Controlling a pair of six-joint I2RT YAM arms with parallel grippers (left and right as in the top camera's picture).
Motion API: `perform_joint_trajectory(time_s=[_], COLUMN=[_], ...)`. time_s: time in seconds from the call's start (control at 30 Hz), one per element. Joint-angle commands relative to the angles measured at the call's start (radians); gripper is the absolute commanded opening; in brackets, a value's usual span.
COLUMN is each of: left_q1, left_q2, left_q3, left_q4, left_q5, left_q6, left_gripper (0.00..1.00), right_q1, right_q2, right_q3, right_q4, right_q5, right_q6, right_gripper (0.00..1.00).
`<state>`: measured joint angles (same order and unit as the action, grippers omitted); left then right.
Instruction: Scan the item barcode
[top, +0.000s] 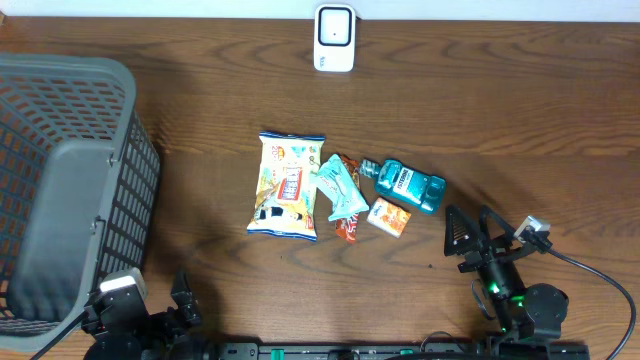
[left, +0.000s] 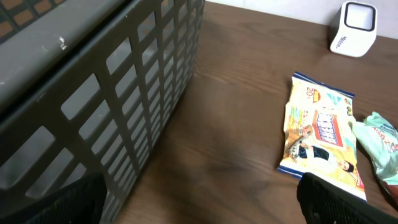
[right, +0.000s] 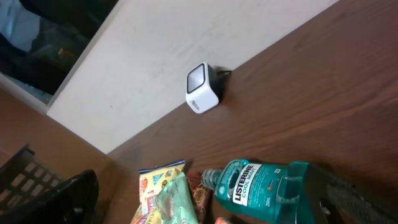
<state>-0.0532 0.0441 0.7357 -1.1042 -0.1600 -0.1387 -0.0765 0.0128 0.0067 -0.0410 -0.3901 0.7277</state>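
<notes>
The white barcode scanner (top: 334, 37) (left: 354, 28) (right: 202, 89) stands at the table's far edge. Mid-table lies a cluster of items: a yellow snack bag (top: 288, 185) (left: 320, 137) (right: 157, 179), a mint green packet (top: 338, 188) (right: 177, 205), a brown candy bar (top: 348, 228), a small orange box (top: 389, 216) and a teal Listerine bottle (top: 410, 186) (right: 261, 186). My right gripper (top: 473, 232) (right: 211, 211) hangs open just right of the bottle, holding nothing. My left gripper (top: 150, 310) (left: 202, 211) is open and empty at the near left, beside the basket.
A large dark grey mesh basket (top: 60, 190) (left: 93, 81) fills the left side of the table. A pale wall strip (right: 155, 56) runs behind the scanner. Bare wood lies between the basket and the snack bag.
</notes>
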Motion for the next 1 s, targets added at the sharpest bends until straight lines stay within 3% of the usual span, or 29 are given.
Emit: perform_joint_trajectory(time_s=[0.0,0.67,0.77,0.97], left_q1=[0.003,0.003,0.003,0.003], left_q2=[0.002,0.002,0.002,0.002], left_q3=[0.004,0.004,0.004,0.004], left_q4=[-0.005,-0.005,-0.005,-0.005], left_q5=[-0.005,-0.005,-0.005,-0.005], left_q6=[-0.009,-0.009,-0.009,-0.009], left_gripper=[0.98,0.98,0.98,0.98], right_q1=[-0.006,-0.006,-0.006,-0.006], right_q2=[-0.002,-0.002,-0.001,0.122], right_q3=[-0.001,-0.001,0.010,0.190], right_q4=[-0.004,0.011,0.071,-0.013], right_q5=[-0.014,-0.093,-0.126,-0.071], right_q6=[0.009,0.008,-0.024,-0.163], right_gripper=[0.99,0.99,0.99,0.99])
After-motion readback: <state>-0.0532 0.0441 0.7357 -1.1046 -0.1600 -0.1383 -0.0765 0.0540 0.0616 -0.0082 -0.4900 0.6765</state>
